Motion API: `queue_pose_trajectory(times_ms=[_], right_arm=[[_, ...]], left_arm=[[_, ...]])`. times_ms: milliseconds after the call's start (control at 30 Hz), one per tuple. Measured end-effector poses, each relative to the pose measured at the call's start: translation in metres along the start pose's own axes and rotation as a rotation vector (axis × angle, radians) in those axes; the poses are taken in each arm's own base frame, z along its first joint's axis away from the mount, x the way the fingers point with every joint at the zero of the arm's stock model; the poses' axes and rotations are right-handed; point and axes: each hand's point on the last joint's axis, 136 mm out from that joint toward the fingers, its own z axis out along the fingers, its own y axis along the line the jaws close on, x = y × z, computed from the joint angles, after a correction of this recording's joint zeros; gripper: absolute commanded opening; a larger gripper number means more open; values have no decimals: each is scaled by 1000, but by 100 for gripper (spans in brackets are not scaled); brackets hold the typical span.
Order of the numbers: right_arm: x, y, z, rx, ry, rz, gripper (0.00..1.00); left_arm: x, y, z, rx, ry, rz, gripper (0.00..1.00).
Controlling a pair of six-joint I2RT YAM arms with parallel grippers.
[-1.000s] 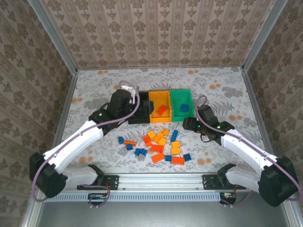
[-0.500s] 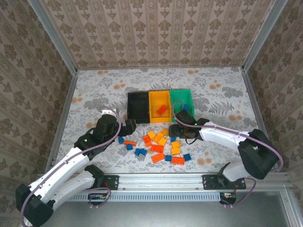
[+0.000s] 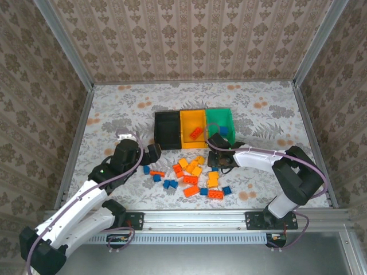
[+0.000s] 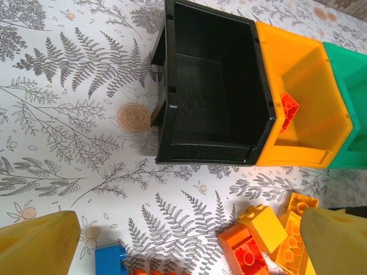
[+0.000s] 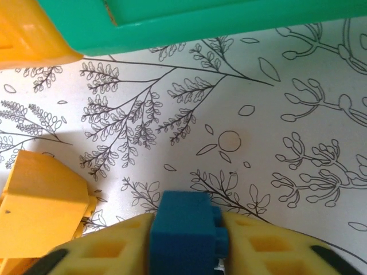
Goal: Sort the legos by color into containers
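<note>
Little done so far. Count two of the legos (image 3: 192,179) as binned; treat the loose pile on the table (image 3: 114,109), just in front of the containers (image 3: 193,117), as outstanding: blue, orange-red and yellow-orange pieces, mixed.

Check the row left to right:
- black bin (image 4: 212,91): bare inside.
- yellow-orange bin (image 4: 309,114): holds one orange-red brick (image 4: 289,109) near the middle of its floor.
- green bin (image 3: 221,117): holds one binned blue brick (image 3: 223,130).

Read the right gripper (image 5: 189,246) as pinching the pinched blue brick (image 5: 183,223), low, just in front of the green bin's near wall; cannot tell whether clear of the table. Read the left gripper (image 4: 183,240) as spread wide, holding nothing, above the pile's left side near the black bin.
</note>
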Motion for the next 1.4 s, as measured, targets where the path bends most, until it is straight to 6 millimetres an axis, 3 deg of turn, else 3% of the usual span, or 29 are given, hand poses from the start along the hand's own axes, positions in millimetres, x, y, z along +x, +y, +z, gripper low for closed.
queue_pose_trajectory(times_ms=[133,233,433,567,667,933,1000,1100,1200,1400], right_arm=[[-4,-15,-10,6,-27,29,18],[-15,-25,-28,-5,-71,60,17],[-63,-29,-85,-75,-231,84,17],[-105,-23,-104,-90,-306,91,18],[-134,-15,-100,-82,-322,79,18],[-179,-5,-46,-4,-272,51,21],[-188,-6,-36,12,-268,56,28],[-195,-8,-24,28,-258,67,50],[-194,-10,-20,35,-246,67,63],[-192,-6,-39,3,-268,62,68]], left_arm=[[-1,2,1,-1,-1,-8,100],[-1,2,1,1,3,-13,100],[-2,6,2,-7,2,-23,100],[-1,7,3,-8,9,-31,100],[0,7,4,-5,18,-36,100],[2,7,5,2,28,-44,100],[5,8,6,-2,34,-48,100],[10,13,9,-12,48,-56,100],[13,14,10,-18,54,-57,100],[13,16,11,-20,57,-66,100]])
